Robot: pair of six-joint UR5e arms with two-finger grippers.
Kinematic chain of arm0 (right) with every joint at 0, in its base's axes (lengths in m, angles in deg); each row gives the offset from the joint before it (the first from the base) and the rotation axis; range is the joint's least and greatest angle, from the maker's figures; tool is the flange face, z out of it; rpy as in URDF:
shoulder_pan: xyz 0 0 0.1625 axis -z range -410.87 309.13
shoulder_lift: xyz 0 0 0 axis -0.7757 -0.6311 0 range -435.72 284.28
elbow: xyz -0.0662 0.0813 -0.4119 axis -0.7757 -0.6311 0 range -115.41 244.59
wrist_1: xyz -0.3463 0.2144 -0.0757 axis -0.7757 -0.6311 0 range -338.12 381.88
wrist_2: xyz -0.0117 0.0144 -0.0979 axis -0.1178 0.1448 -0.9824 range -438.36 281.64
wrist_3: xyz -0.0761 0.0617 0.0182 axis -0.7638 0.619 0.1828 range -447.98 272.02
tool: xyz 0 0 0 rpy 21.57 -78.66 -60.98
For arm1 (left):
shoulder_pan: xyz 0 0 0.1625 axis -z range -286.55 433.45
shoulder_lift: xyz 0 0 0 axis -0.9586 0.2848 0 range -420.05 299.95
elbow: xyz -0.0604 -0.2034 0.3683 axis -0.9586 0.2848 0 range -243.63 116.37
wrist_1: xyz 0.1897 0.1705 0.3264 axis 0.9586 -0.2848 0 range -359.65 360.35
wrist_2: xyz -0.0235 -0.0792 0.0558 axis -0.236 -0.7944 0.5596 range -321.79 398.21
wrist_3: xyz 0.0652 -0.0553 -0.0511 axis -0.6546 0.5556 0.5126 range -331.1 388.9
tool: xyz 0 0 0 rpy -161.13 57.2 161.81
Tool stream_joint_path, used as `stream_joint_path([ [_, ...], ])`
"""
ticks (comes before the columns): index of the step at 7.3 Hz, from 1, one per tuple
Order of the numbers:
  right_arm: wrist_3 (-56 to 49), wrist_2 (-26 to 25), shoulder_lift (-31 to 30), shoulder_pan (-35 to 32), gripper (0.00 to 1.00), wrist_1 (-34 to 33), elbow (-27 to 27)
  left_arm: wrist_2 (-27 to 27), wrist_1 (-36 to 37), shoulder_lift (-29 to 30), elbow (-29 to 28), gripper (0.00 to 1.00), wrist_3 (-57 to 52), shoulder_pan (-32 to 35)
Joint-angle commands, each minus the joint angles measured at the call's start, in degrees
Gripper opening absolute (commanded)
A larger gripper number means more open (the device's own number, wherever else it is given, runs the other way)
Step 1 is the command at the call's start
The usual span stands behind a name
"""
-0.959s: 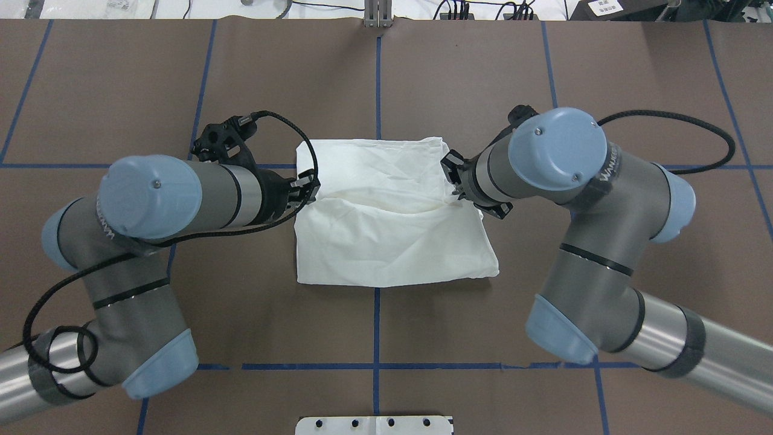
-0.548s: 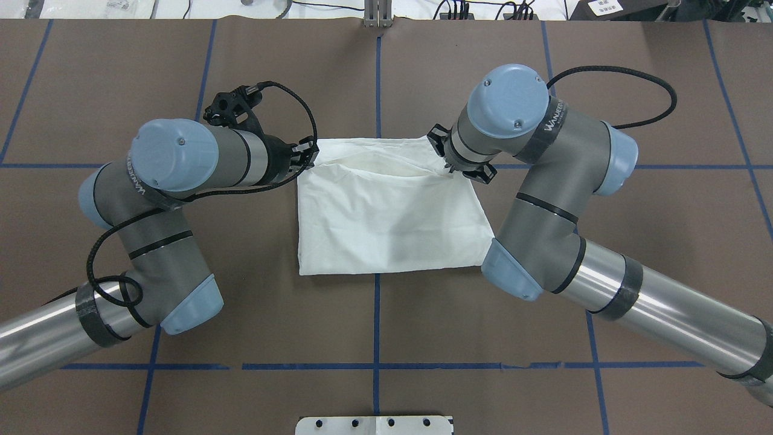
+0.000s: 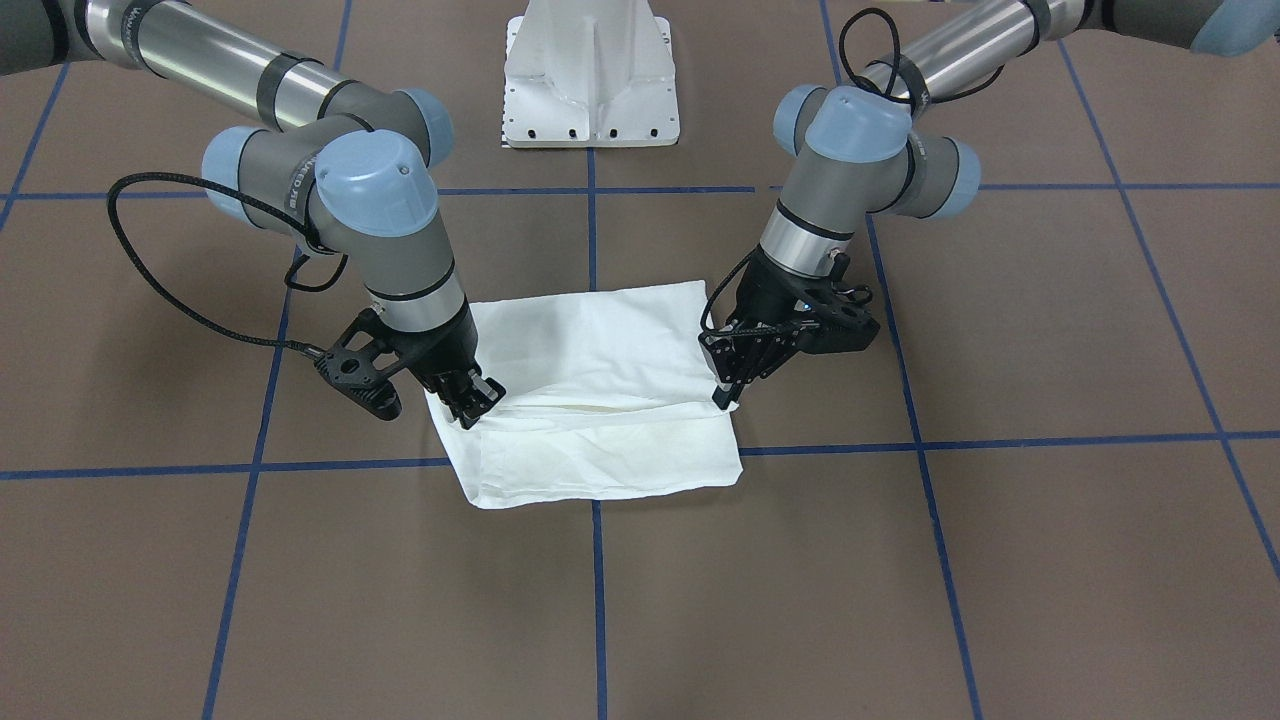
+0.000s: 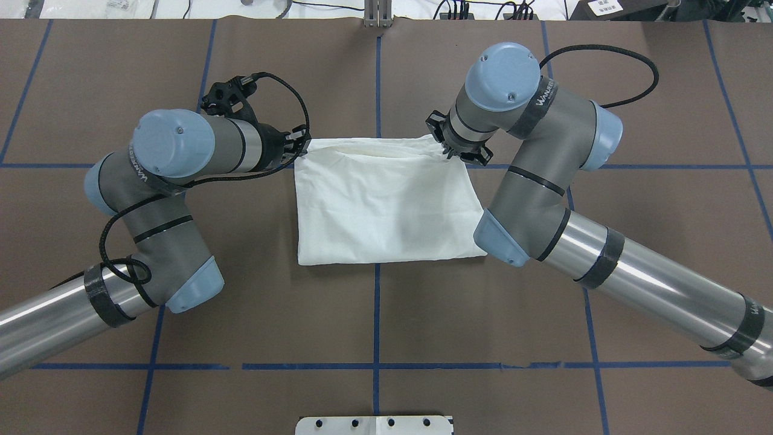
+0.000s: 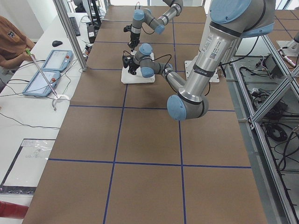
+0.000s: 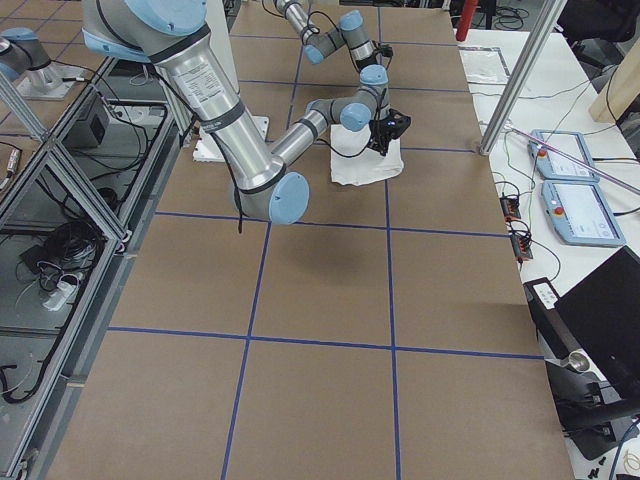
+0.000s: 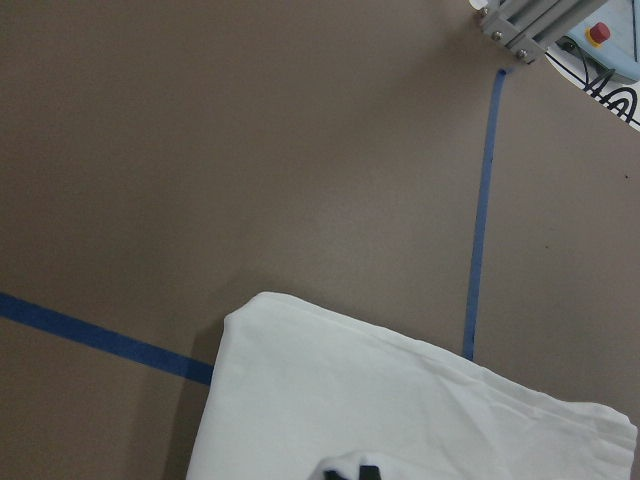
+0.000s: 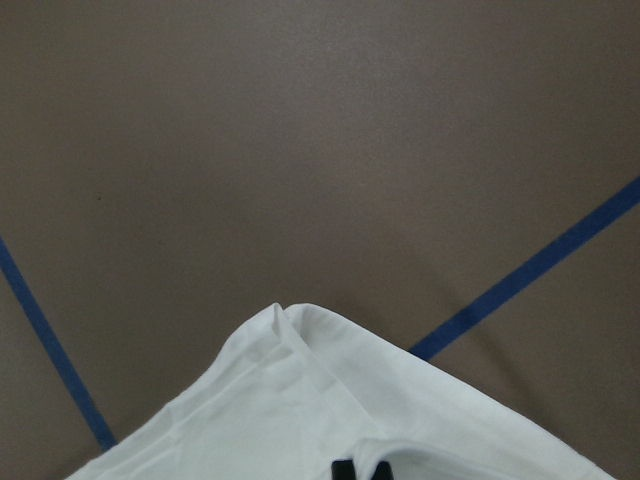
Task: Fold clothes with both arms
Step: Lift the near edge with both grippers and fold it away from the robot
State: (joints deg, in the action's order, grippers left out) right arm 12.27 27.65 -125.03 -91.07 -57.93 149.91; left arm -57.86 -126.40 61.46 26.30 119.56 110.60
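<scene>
Shows a white T-shirt (image 4: 386, 205) folded into a rough rectangle near the middle of the brown tabletop (image 4: 253, 314), flat except along its far edge and lying over a crossing of blue tape lines (image 4: 376, 314). Puts the left gripper (image 4: 300, 147) at the far corner on the robot's left, fingers closed on the top layer of fabric there. Puts the right gripper (image 4: 450, 152) at the opposite far corner, fingers likewise pinched shut on the top layer. Leaves that top layer slightly lifted between the two grips in the front-facing view, with a thin shadowed gap over the layer beneath. Catches, in each wrist view, only the black fingertips at the bottom edge, with white cloth bunched between them and bare tabletop beyond. Places the white pedestal base (image 3: 590, 90) well apart from the white T-shirt, on the robot's side.
</scene>
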Motion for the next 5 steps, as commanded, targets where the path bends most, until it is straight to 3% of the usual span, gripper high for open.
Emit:
stream_joint_path([
  [1, -0.31, 0.6, 2.37, -0.66, 0.11, 2.1, -4.79, 0.0, -0.16, 0.91, -2.2, 0.09, -0.74, 0.82],
  [2, -0.66, 1.04, 2.2, -1.27, 0.99, 5.34, -7.25, 0.0, -1.47, 2.05, -5.35, 0.55, -3.53, 1.61],
  [3, -7.1, 3.66, 1.68, -3.36, 1.0, 5.98, -7.79, 0.0, -4.26, 1.97, -7.47, 0.62, -5.65, 3.01],
  [5, -17.13, 10.25, -2.26, -9.43, 1.0, 6.16, -7.89, -0.26, -5.26, 2.06, -9.94, 0.62, -8.73, 5.29],
])
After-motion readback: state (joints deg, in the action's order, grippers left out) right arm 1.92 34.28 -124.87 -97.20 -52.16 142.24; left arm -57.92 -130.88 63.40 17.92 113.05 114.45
